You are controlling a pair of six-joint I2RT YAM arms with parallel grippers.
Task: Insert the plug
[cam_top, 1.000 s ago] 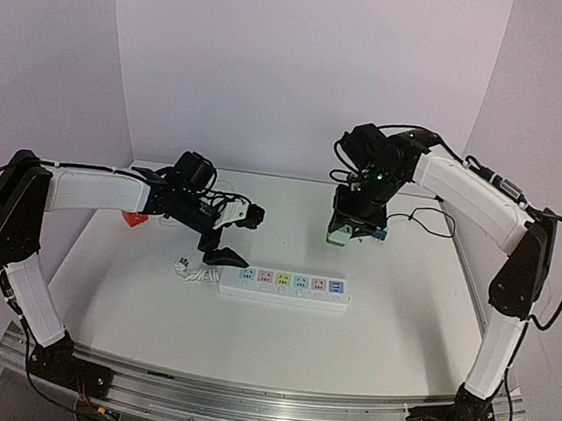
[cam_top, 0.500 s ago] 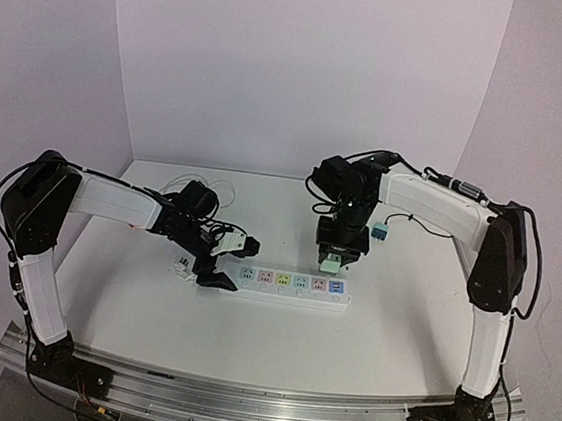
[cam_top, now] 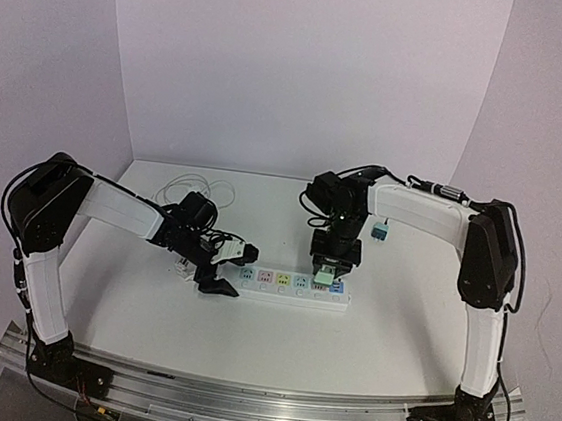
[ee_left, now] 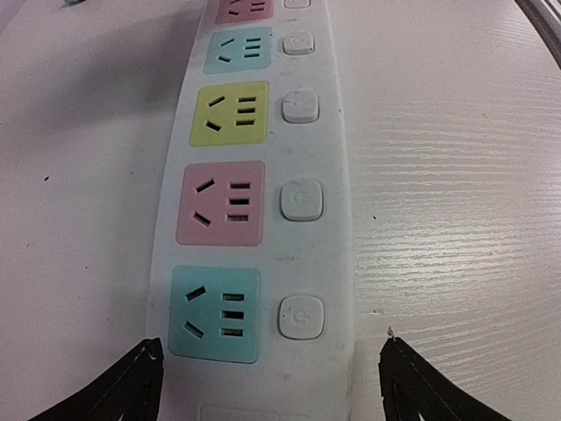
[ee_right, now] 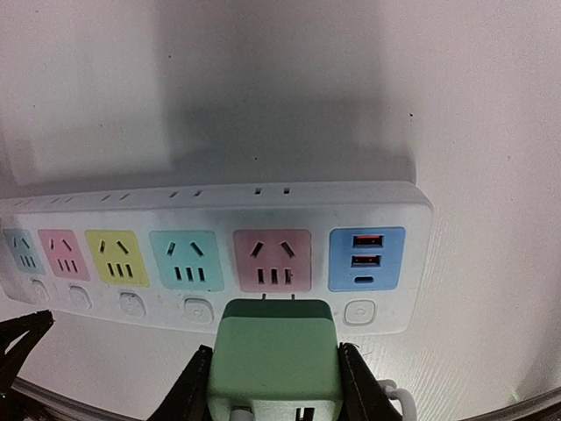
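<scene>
A white power strip [cam_top: 288, 284] with several coloured sockets lies across the middle of the table. My right gripper [cam_top: 331, 264] is shut on a green plug [cam_top: 326, 273] and holds it over the strip's right part. In the right wrist view the plug [ee_right: 274, 355] sits between my fingers, and its two prongs point at the pink socket [ee_right: 272, 260], just short of it. My left gripper [cam_top: 224, 270] is open and low at the strip's left end. In the left wrist view the fingertips [ee_left: 145, 360] straddle the strip [ee_left: 337, 263] beside the teal socket [ee_left: 215, 314], apart from its sides.
A small teal adapter [cam_top: 380, 231] with a thin cable lies behind the right gripper. A loose white cable [cam_top: 198, 184] lies at the back left. A blue USB block [ee_right: 366, 259] sits at the strip's right end. White walls close the back and sides.
The right gripper has come forward and down with the green plug to just over the strip. The left gripper has dropped and moved to straddle the strip's left end.
</scene>
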